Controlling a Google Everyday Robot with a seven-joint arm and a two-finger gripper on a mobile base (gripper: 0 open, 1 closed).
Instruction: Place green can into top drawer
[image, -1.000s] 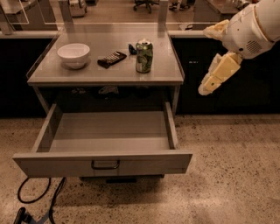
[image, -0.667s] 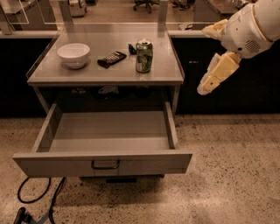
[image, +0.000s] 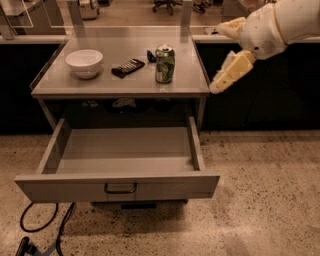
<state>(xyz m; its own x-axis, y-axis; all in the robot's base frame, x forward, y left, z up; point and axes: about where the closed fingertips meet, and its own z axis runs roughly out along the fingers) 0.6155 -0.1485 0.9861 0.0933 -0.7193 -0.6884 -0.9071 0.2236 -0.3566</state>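
Observation:
The green can (image: 165, 64) stands upright on the grey counter top (image: 125, 82), near its right side. The top drawer (image: 120, 186) is pulled out below the counter, and I see nothing inside it. Its dark pull handle (image: 120, 188) is at the centre of the front panel. My gripper (image: 227, 75) hangs in the air off the counter's right edge, about level with the can and well apart from it. It holds nothing that I can see.
A white bowl (image: 84, 63) stands on the counter's left part. A black flat object (image: 128, 67) lies between the bowl and the can. Dark cabinets flank the counter. A black cable (image: 45, 225) lies on the speckled floor at the lower left.
My gripper has moved a little to the left, closer to the counter's right edge. The can, bowl and drawer have not moved.

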